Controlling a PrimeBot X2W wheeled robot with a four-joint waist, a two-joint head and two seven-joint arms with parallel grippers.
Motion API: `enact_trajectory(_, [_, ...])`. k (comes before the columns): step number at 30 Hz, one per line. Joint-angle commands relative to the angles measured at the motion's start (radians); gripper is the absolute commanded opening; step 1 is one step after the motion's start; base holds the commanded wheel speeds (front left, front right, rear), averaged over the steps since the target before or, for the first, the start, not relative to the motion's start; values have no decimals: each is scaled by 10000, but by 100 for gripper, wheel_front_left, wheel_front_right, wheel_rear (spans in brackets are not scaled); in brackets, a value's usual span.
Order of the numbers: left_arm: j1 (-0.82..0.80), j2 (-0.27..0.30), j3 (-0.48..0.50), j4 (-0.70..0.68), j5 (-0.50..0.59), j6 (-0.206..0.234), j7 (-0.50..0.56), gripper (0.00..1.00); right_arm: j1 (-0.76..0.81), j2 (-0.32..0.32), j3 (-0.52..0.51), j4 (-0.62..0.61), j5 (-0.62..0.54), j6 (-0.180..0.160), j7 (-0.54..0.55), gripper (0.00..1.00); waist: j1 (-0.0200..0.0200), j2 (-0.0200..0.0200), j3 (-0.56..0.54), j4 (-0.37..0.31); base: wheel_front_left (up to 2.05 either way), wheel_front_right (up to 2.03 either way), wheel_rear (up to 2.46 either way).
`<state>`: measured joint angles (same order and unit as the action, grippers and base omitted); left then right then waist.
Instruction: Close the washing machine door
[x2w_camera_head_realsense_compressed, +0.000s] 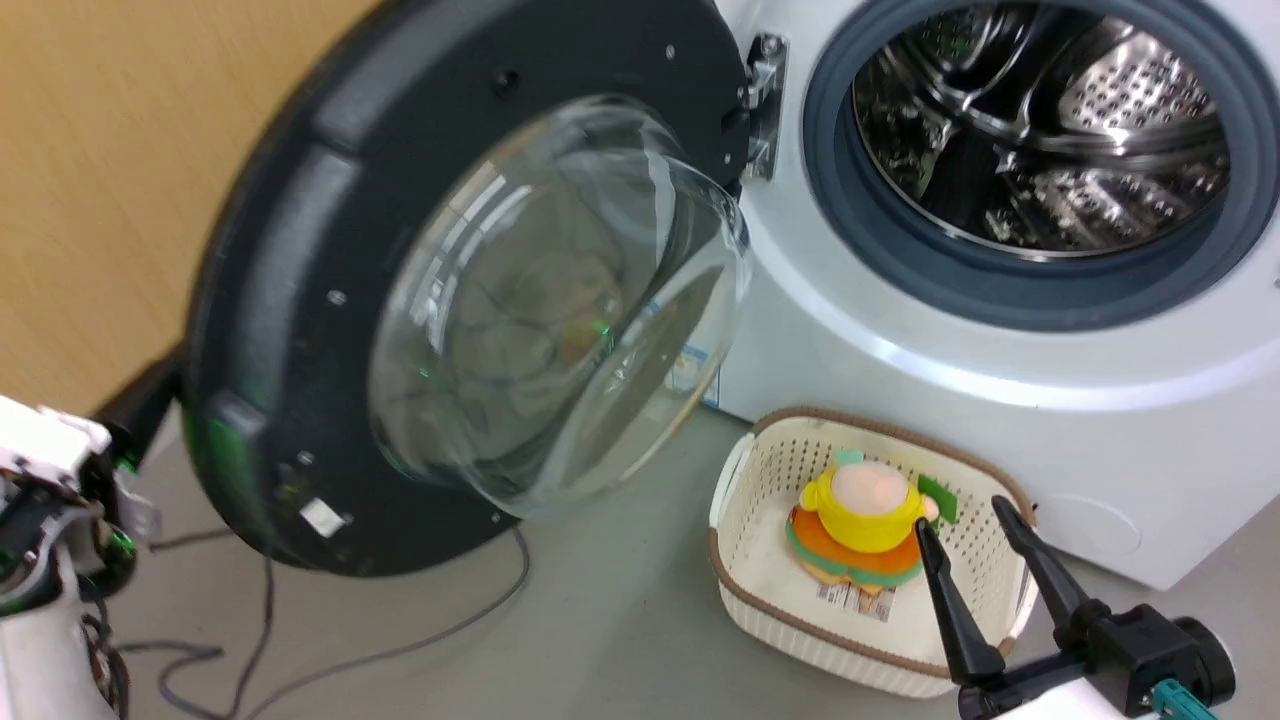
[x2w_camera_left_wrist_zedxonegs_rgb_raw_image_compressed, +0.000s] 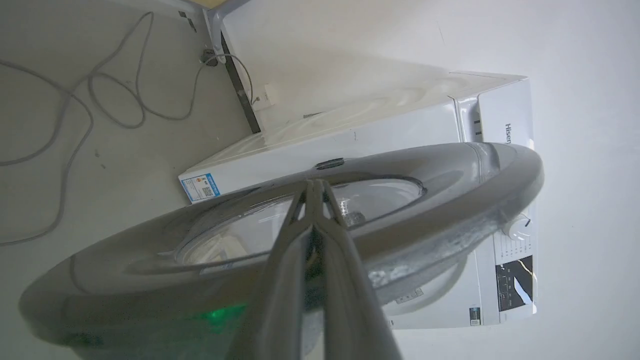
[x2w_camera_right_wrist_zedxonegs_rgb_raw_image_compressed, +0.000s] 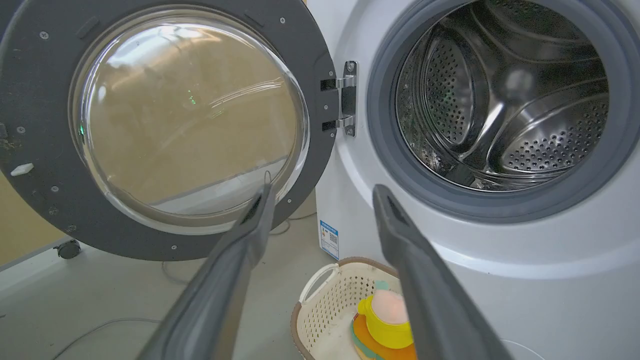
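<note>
The washing machine door (x2w_camera_head_realsense_compressed: 300, 300) gapes, the left gripper (x2w_camera_left_wrist_zedxonegs_rgb_raw_image_compressed: 314, 187), fingers pressed together at its slick outer face, liable to skid off; the right gripper (x2w_camera_head_realsense_compressed: 960, 512) waits, fingers spread.

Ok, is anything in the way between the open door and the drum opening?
Nothing sits in the drum opening. The basket with a toy lies on the floor before the washing machine, low, likely under the sweep of the washing machine door. The open right tool hovers over it and may lie inside that arc.
</note>
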<state>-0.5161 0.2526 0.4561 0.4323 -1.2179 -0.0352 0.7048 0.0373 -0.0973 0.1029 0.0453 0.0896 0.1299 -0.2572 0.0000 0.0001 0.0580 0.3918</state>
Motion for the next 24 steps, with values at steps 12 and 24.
enact_trajectory(12, [2544,-1489,-1092,-3405,-434,972,1816,0,503,288,-238,15,78,8,-46,100,0,-1,-688,-259,0,0,0])
enact_trajectory(24, [4364,-2017,-3267,-5422,-1599,1567,1090,0,507,273,-313,27,-9,8,-46,100,0,-1,-543,-1430,0,0,0])
